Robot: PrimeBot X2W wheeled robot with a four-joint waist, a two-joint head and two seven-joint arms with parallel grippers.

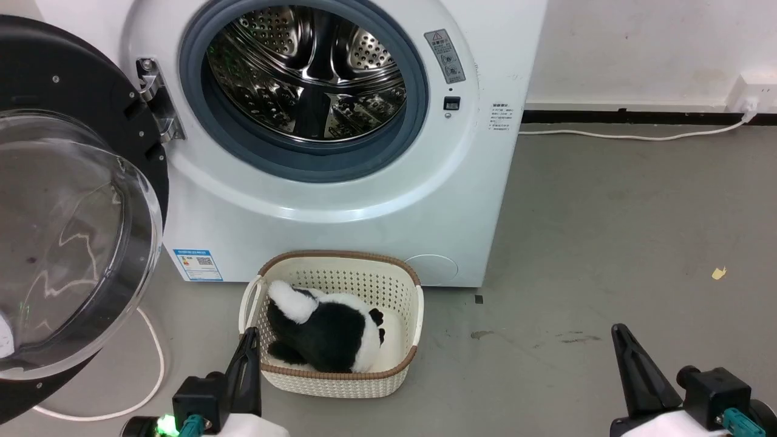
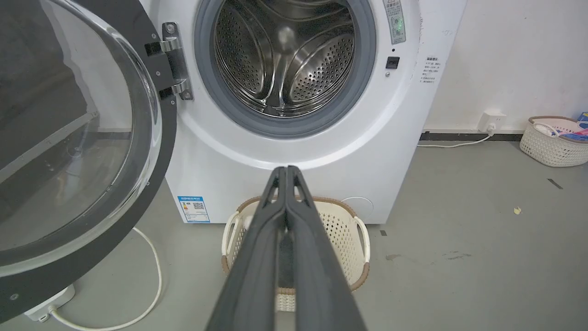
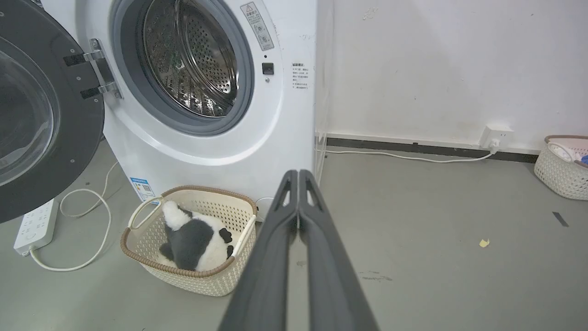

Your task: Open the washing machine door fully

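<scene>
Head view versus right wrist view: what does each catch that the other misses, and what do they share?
Head view extra: the left pincer at the lower left. Right wrist view extra: a white power strip on the floor and a second basket by the wall. Shared: the open door, the steel drum, the near basket with a panda toy in it, and the right pincer.

Cream perforated basket [image 1: 334,386] with brown rim on grey floor [image 1: 607,243], just before white washer body [image 1: 340,224]. Black-and-white plush toy [image 1: 328,334] lying inside. White power strip [image 3: 34,225] with looped cable [image 1: 161,361] at left. Second basket [image 3: 562,170] near wall socket [image 3: 496,135]. Yellow scrap [image 1: 719,273] on floor.
</scene>
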